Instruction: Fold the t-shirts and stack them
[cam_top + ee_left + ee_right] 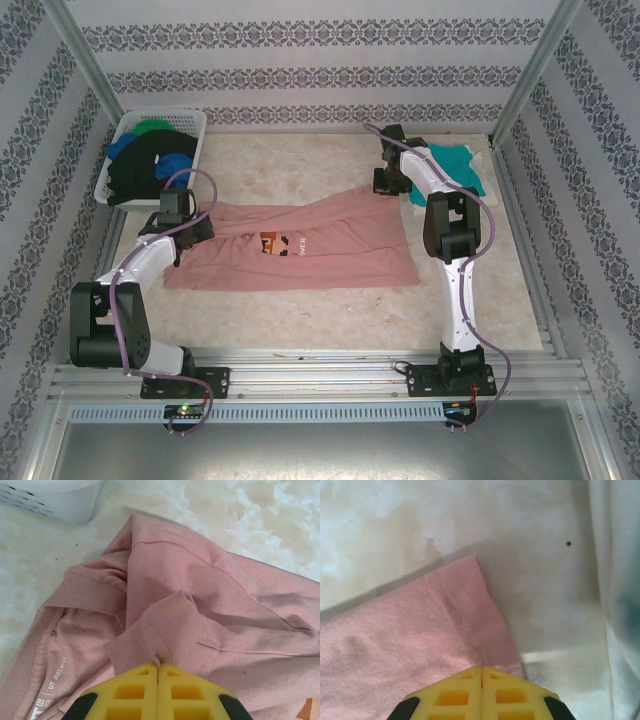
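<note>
Salmon-pink cotton, soft and light by the look. Gripped the t-shirt (340, 255), spread across the middle of the table (290, 170), with left fingers (158, 672) closed on a fold near the collar and right fingers (482, 676) closed on a hem corner. Seemed likely to sag unless taken at seams.

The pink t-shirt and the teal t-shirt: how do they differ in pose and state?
The pink t-shirt lies stretched across the middle of the table; the teal t-shirt is a compact heap at the far right. The left gripper and the right gripper both pinch the pink t-shirt; no gripper holds the teal t-shirt. Both are on the table, outside the basket.
</note>
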Robot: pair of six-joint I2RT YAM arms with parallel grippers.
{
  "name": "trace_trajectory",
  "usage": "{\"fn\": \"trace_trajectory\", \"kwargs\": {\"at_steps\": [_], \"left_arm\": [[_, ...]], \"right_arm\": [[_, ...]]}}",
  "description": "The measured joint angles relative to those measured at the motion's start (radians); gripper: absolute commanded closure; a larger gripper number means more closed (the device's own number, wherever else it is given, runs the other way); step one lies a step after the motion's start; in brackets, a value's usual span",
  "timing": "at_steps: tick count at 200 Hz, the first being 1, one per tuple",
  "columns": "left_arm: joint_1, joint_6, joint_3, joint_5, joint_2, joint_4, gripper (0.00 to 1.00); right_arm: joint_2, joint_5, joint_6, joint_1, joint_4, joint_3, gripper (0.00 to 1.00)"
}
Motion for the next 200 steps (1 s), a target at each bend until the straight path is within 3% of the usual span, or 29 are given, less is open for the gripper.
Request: {"fn": "trace_trajectory", "kwargs": {"at_steps": [7, 25, 95, 111, 135, 156, 200], "left_arm": [[0.000, 0.000, 0.000, 0.000, 0.000, 0.000, 1.00], [0.000, 0.000, 0.005, 0.000, 0.000, -0.001, 1.00], [0.000, 0.001, 0.027, 0.003, 0.000, -0.001, 1.00], [0.000, 0.002, 0.031, 0.003, 0.000, -0.001, 1.00], [0.000, 0.005, 0.031, 0.002, -0.002, -0.001, 1.00], [0.000, 0.007, 0.031, 0.000, -0.003, -0.001, 1.00], [0.000, 0.008, 0.031, -0.001, -0.017, -0.002, 1.00]], "right_arm": [[0.000, 0.001, 0.005, 0.000, 0.000, 0.000, 0.63], [0.006, 0.006, -0.003, 0.000, -0.012, 0.016, 0.59], [0.100, -0.008, 0.031, 0.000, -0.060, 0.143, 0.56], [0.103, -0.010, 0.037, 0.000, -0.067, 0.156, 0.61], [0.104, -0.018, 0.047, 0.001, -0.071, 0.154, 0.80], [0.104, -0.019, 0.056, 0.001, -0.071, 0.154, 0.89], [0.097, -0.011, 0.049, 0.001, -0.074, 0.154, 0.95]]}}
